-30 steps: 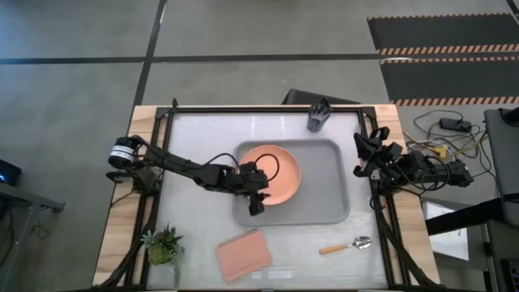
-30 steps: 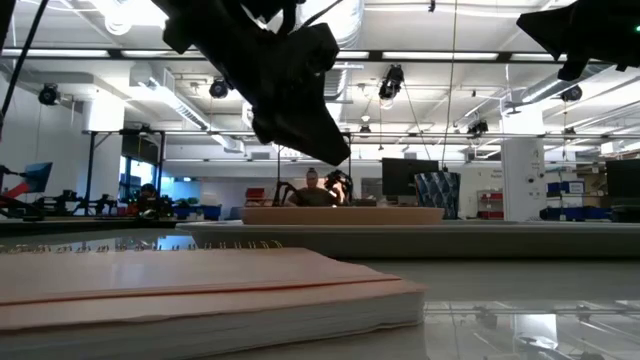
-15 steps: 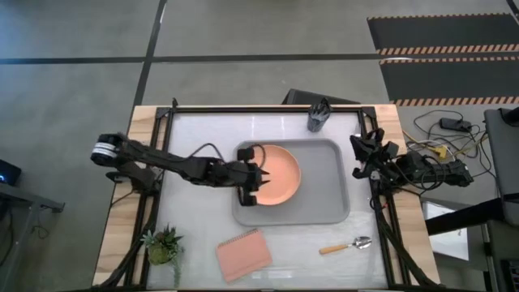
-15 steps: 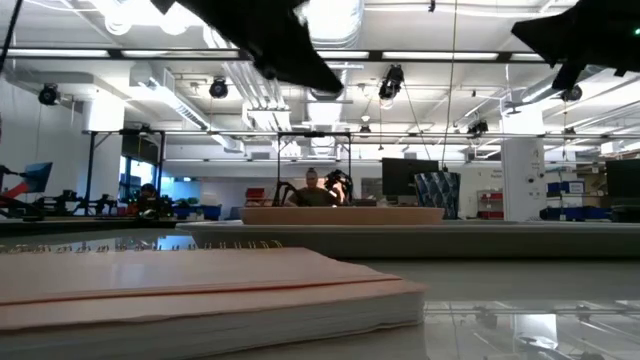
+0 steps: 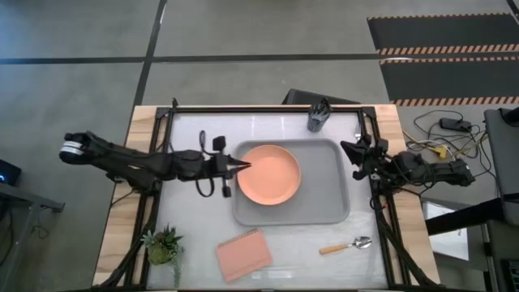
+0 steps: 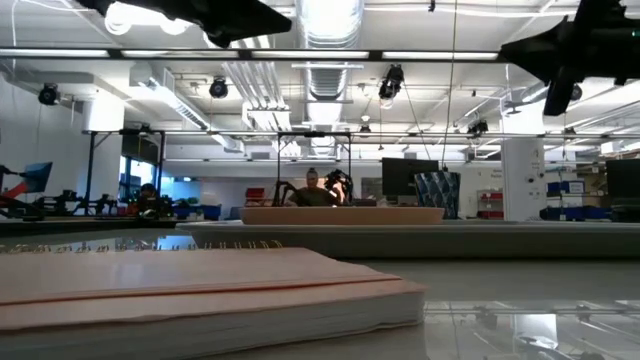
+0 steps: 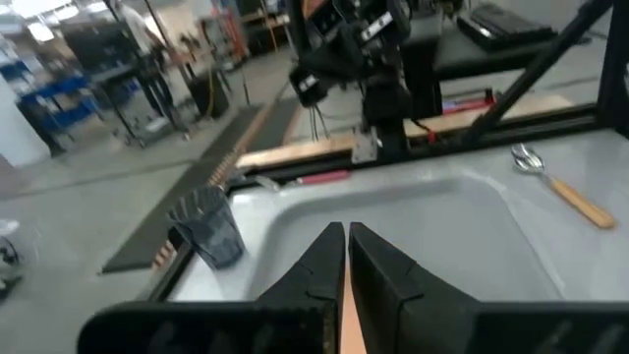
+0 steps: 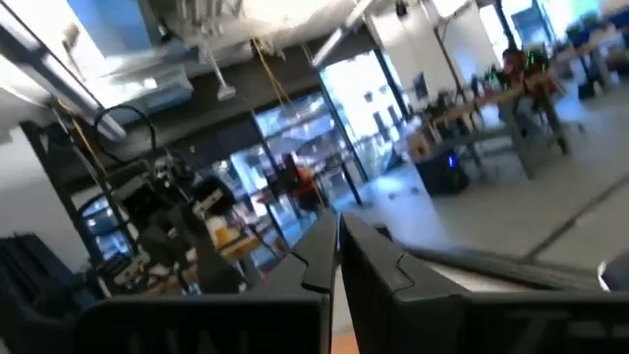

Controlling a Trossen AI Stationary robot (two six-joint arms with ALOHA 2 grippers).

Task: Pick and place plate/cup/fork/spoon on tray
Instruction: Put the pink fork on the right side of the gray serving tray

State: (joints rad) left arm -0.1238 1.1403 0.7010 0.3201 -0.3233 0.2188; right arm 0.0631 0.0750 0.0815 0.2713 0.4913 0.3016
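The salmon-orange plate lies flat in the left half of the light-grey tray. My left gripper is shut and hangs in the air over the tray's left rim, pointing level toward the table's right edge. The dark cup stands on the table beyond the tray's far rim. The orange-handled spoon lies on the table near the front right. In the left wrist view the red-pink-handled fork lies past the tray's right rim, under my right arm. My right gripper is shut and raised by the tray's right side.
A salmon-pink notebook lies near the table's front edge, with a small potted plant at the front left. A black frame runs around the table top.
My left gripper has let go at the plate's near-left rim and shut. It has risen, drawn back toward the table's left edge and tipped from pointing down to level. The plate stays flat on the tray. My right gripper has edged toward the tray.
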